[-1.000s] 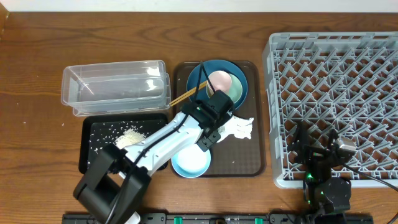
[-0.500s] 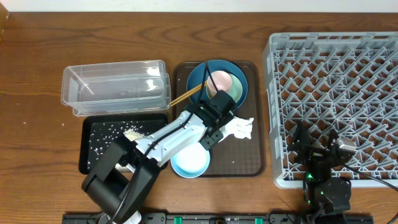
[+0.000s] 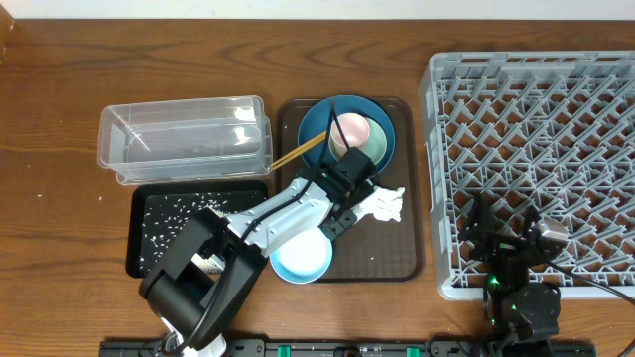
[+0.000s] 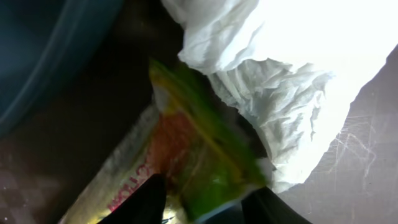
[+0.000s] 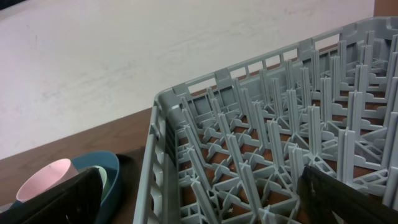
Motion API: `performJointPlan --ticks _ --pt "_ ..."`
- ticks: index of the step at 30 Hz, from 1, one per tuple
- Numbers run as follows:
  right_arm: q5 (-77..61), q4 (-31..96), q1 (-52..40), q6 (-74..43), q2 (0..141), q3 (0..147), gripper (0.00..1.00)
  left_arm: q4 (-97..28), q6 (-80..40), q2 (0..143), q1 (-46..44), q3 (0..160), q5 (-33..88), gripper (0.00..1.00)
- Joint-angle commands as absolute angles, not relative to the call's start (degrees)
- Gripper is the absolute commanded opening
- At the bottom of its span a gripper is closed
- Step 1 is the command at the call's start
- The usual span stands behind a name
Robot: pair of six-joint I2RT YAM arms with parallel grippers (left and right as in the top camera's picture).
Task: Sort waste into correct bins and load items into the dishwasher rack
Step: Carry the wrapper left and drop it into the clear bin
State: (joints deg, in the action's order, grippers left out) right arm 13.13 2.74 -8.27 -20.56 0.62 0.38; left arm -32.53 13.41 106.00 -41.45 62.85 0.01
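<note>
Under my left wrist the snack wrapper (image 4: pixel 205 168) is yellow-green with an orange patch and red lettering, and the napkin (image 4: pixel 280 74) beside it is white. The plate (image 3: pixel 313 124) is dark blue, the cup (image 3: pixel 349 129) pink, the far bowl (image 3: pixel 377 147) mint green, the near bowl (image 3: pixel 303 260) pale blue. White rice grains (image 3: pixel 169 213) speckle the black tray (image 3: pixel 134 248). The rack (image 3: pixel 556 119) on the right is light grey.

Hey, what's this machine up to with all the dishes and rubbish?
It's clearing up after a meal. The left gripper is down on the brown tray, jaws on either side of a yellow-green snack wrapper beside a crumpled napkin; whether they grip it yet is unclear. Rice lies in the black tray. The plate, cup and bowls are not yet in the grey rack, where the right gripper sits, jaws open.
</note>
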Motion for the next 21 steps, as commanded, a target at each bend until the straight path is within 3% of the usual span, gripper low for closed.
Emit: performJointPlan --ticks 1,5,14,21 --pt "13.69 2.98 -7.94 -20.27 0.32 0.32 0.99 -32.45 13.67 107.26 -41.25 62.04 -0.67 0.39" --pt "13.72 2.98 -7.94 -20.27 0.32 0.32 0.99 -32.45 13.67 107.15 -41.25 62.11 -0.67 0.38" --pt "13.69 2.98 -7.94 -20.27 0.32 0.32 0.99 -32.42 13.50 103.50 -41.25 62.59 -0.64 0.06" --pt "13.72 2.98 -7.94 -20.27 0.32 0.32 0.99 -32.67 13.45 97.01 -41.25 62.59 -0.64 0.06"
